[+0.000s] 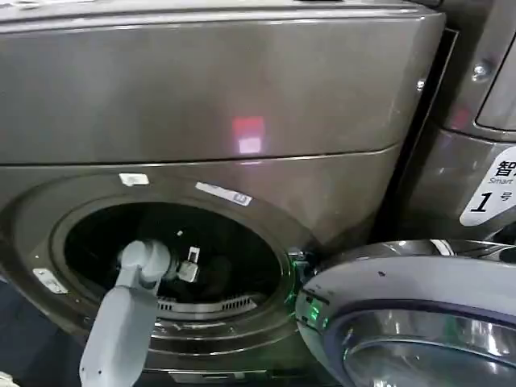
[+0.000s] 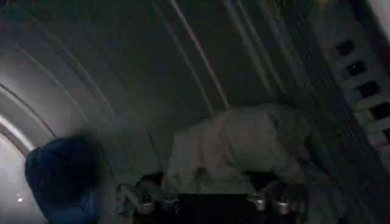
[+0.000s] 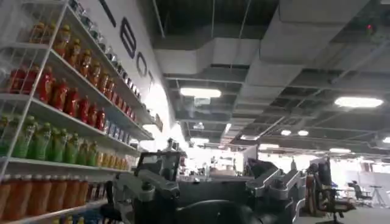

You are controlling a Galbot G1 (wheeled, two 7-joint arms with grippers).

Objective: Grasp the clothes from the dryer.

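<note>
Left pincer (image 2: pixel 210 202) released, inside dryer (image 1: pixel 242 113) drum, poised just before pale clothes (image 2: pixel 244 146) heaped on drum floor. Cloth looks soft, light, floppy; pinch raised fold atop heap. Blue garment (image 2: pixel 58 176) nearby. Door (image 1: pixel 419 322) swung open, right. Right pincer (image 3: pixel 207 189) parked away, released.

Place: a shop-like showroom hall.
Evidence: bottled drinks (image 3: pixel 55 97) are stocked on shelves (image 3: pixel 73 122); numbered dryers (image 1: pixel 242 121) are installed; ceiling lights (image 3: pixel 201 92) are mounted.

Glossy brushed-metal dryer (image 1: pixel 210 89) (glass door (image 1: pixel 419 330)); soft, crumpled cloth clothes (image 2: pixel 237 149).
</note>
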